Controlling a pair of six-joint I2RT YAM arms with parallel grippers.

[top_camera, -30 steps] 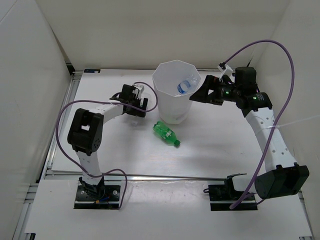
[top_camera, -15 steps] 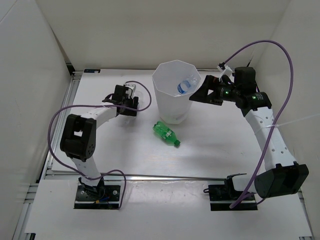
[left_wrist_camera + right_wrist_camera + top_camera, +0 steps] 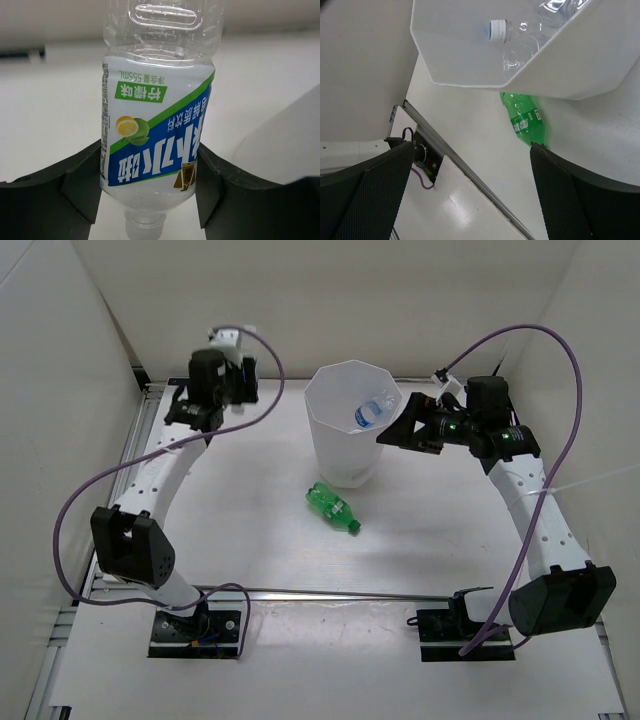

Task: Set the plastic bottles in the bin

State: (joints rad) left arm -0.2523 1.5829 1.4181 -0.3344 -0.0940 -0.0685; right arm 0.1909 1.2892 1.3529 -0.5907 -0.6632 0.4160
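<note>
Item: clear bottle [image 3: 155, 125] with a blue, white and green label, pinched across its body by the left gripper [image 3: 150, 185]. The fingers [image 3: 80, 185] press the label from both sides. Its long axis runs crosswise to the fingers, neck pointing down and base up. Seen from above, this gripper is raised over the far left of the table [image 3: 250, 550], and the held bottle cannot be made out in that view. Item: bin [image 3: 345, 460], white and many-sided, upright at the middle back of the table with its mouth open upward. It lies to the right of the left gripper and well apart from it. Governing relation: the load is left of the rim with the bin to its right, so the carry probably runs rightward and above the rim before release. Held neck-down, the bottle would likely fall neck first or on its side. Item: second clear bottle [image 3: 372, 412], inside the bin, toward the right-hand wall. Item: green bottle [image 3: 333, 507], lying on the table just in front of the bin. Its long axis is diagonal, cap end toward the near right. Item: right gripper [image 3: 398, 428], hanging just beside the bin's right rim, jaws spread wide with nothing between them. Its wrist camera looks into the bin and down on the green bottle. This arm is judged the nearer to the green bottle.
</note>
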